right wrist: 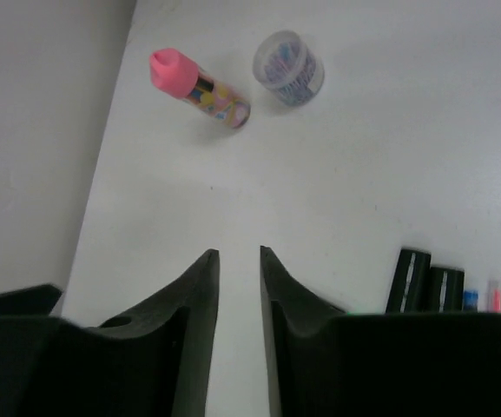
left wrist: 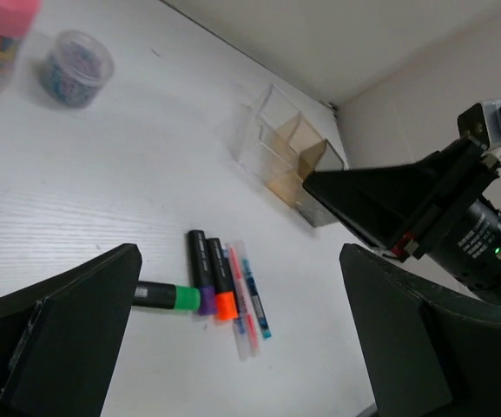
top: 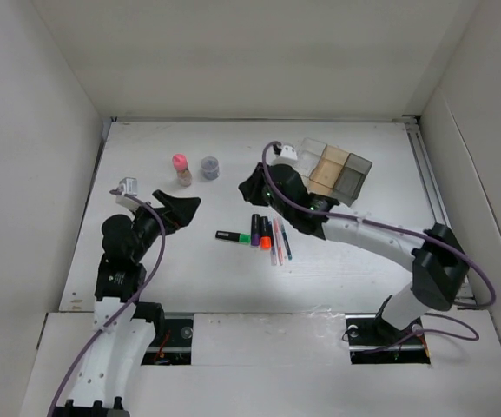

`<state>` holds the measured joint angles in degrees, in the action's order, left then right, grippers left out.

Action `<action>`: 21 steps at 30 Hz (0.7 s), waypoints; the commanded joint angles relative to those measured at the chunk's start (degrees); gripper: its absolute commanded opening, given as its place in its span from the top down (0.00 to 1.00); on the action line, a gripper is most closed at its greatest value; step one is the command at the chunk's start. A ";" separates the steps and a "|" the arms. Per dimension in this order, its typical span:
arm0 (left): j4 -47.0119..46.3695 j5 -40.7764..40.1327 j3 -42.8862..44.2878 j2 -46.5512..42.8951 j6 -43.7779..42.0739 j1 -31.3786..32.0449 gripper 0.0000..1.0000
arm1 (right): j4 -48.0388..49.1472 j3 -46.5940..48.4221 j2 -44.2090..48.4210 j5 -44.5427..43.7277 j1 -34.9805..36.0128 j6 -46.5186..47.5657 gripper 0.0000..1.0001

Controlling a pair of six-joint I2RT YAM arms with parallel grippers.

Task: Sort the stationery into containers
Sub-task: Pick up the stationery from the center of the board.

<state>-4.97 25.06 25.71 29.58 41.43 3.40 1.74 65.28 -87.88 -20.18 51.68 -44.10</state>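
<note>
Two arms work over a white table boxed in by pale walls at left, back and right. The left gripper has its jaws spread wide and holds nothing. The right gripper, jaws only a narrow slit apart, grips nothing and hangs just behind the markers, left of the boxes.

Mid-table lies a green-ended marker, set crosswise with its green end against a purple-ended marker. Beside that are an orange-ended marker, a pink pen and a blue pen. A pink-capped bottle and a grey jar stand well apart from them, toward the back left.

The joined clear box, tan box and smoky grey box sit near the back right corner, with the right arm in front. The bottle's bright label and the markers' white print are too blurred to read. Both wrist views show the jar's speckled contents, and only the top view shows both arms whole.
</note>
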 commanded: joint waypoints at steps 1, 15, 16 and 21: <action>6.71 -8.69 8.63 -2.24 -4.87 0.12 0.01 | -2.95 11.77 -7.88 3.57 -0.97 1.29 0.66; 18.86 -25.77 17.51 -2.61 -3.02 2.49 0.01 | -19.57 58.01 -42.61 7.53 -0.97 8.40 0.01; 19.73 -25.76 17.53 -2.60 -3.54 2.49 0.01 | -19.58 60.04 -44.12 8.14 -0.97 8.93 0.01; 20.97 -27.34 18.05 -2.60 -3.55 3.02 0.18 | -17.31 68.22 -51.76 8.76 -0.44 10.96 0.01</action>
<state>15.84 -1.02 41.30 26.89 38.74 6.04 -16.34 128.14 -137.73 -12.32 50.70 -35.86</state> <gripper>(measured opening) 0.846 0.992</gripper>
